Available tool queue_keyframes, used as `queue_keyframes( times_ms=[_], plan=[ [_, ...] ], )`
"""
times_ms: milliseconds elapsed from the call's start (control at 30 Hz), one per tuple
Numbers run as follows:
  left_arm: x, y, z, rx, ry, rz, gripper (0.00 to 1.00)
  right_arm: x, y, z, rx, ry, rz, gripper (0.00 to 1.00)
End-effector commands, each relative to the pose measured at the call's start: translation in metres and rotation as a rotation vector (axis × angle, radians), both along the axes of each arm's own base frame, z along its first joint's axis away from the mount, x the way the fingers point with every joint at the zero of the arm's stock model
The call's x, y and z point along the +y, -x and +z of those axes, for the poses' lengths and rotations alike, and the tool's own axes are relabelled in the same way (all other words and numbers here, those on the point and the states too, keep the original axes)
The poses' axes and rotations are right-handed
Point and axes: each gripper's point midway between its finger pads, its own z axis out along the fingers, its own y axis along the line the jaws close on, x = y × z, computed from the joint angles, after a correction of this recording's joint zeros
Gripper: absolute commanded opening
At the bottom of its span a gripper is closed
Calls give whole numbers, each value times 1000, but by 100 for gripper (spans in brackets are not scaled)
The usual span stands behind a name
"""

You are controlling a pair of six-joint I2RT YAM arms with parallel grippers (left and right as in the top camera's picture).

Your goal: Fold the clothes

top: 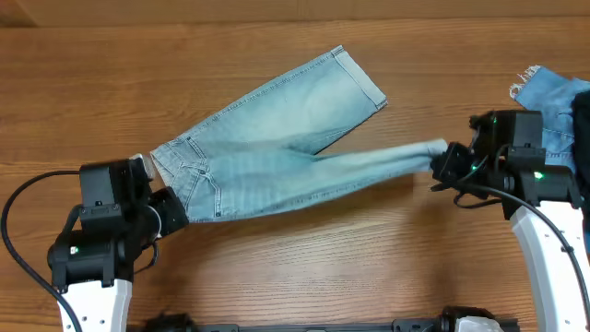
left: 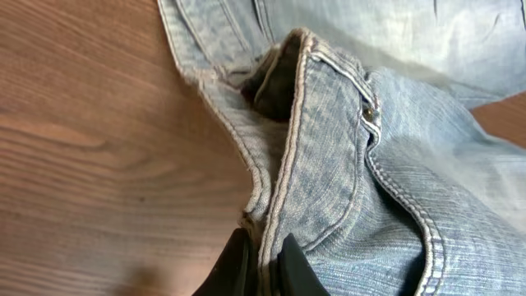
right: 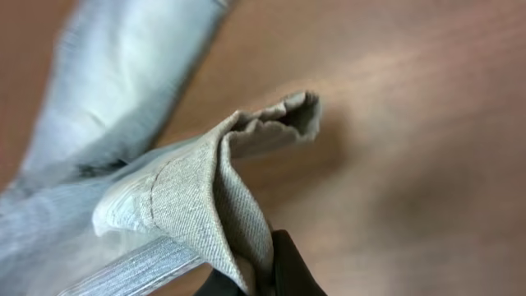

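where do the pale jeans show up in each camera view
Overhead: pale jeans across the centre, one leg stretched right.
Left wrist: their upper part fills the right half.
Right wrist: a folded leg hem, lower left of centre.
Shared landmark: the wood table under them.
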Motion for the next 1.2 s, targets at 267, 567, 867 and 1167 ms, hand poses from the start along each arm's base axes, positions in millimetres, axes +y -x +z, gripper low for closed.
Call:
queue_keyframes(
  times_ms=[267, 567, 867, 1167],
  plan=[
    [17, -21, -3, 11, -61, 42, 4, 9, -23, -17, 132, -57, 97, 4],
    [17, -16, -5, 31, -72, 27, 4, -16, 24, -17, 362, 72, 6, 4],
    [16, -15, -5, 32, -81, 7, 4, -30, 41, -34, 472, 136, -82, 4],
    [16, -14, -6, 35, -86, -3, 4, -30, 49, -46, 561, 133, -74, 30]
  ],
)
